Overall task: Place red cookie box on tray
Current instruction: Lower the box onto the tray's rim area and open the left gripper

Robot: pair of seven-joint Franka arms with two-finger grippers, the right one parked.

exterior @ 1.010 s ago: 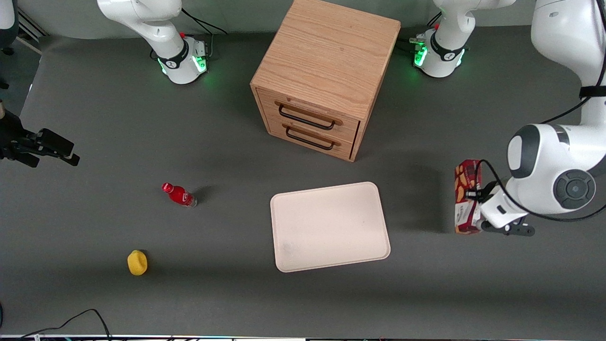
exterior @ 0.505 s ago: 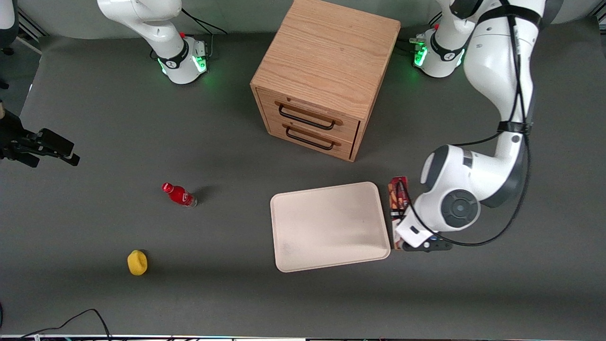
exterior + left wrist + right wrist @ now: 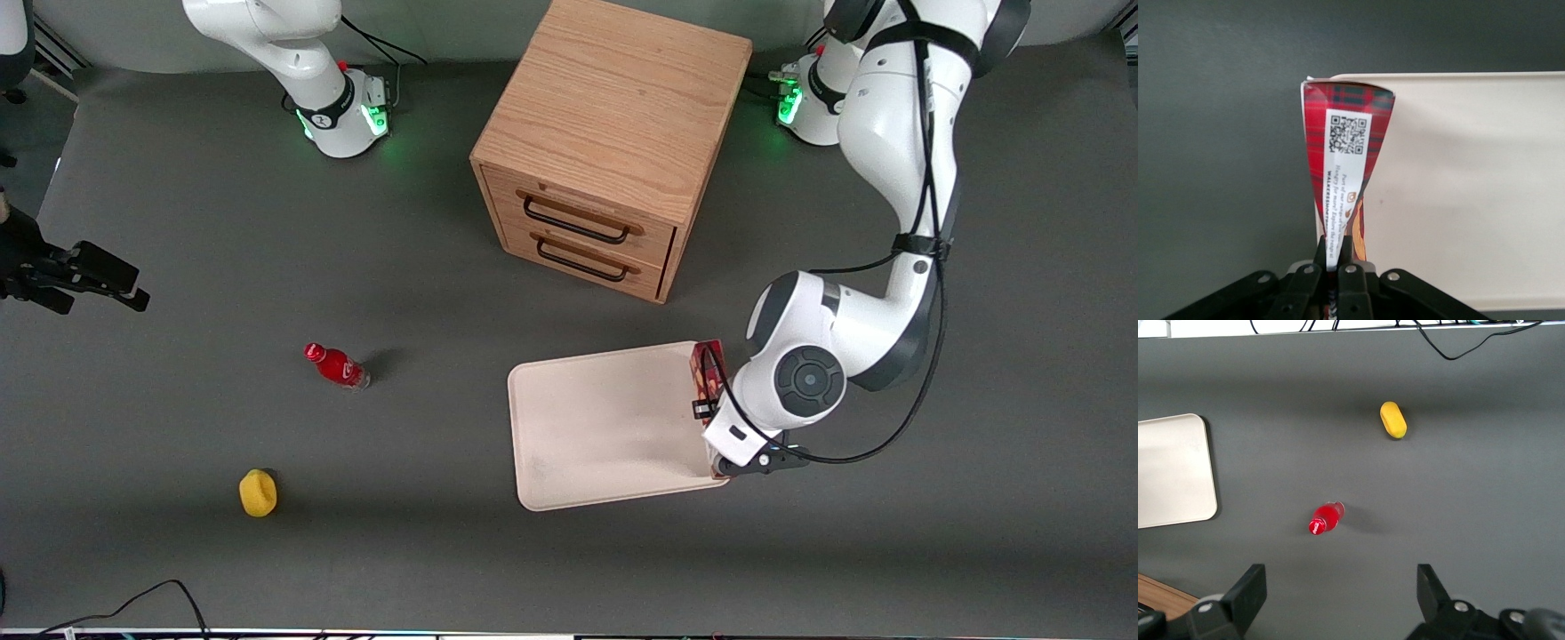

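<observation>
Carrying stage: judging from the task, the move now turns on how the held carton sits against the tray's edge, not on any fresh grasp.
Tray point(image 3: 613, 427): large, pale and flat, spreading away from the claw toward the parked arm's end of the table; only its edge nearest the working arm lies under the claw.
Tray in wrist view point(image 3: 1471, 187): its rounded corner shows right by the box's far end, with bare cream surface stretching off to one side.
Red cookie box point(image 3: 708, 378): held over the tray's edge strip, its long axis running along that edge, from the cabinet side out past the claw.
Box relative to claw point(image 3: 1346, 160): one half sticks straight out ahead of the fingers, label end foremost, with one narrow side turned to the wrist camera.
Overlap: partial as I read it; part of the carton may hang past the rim over dark table, so shifting farther in over the tray seems needed before lowering.
Height: whether the box touches the tray cannot be told.
Gripper point(image 3: 1336, 268): pinching the box around its middle, fingers pressed against its two flat faces.
</observation>
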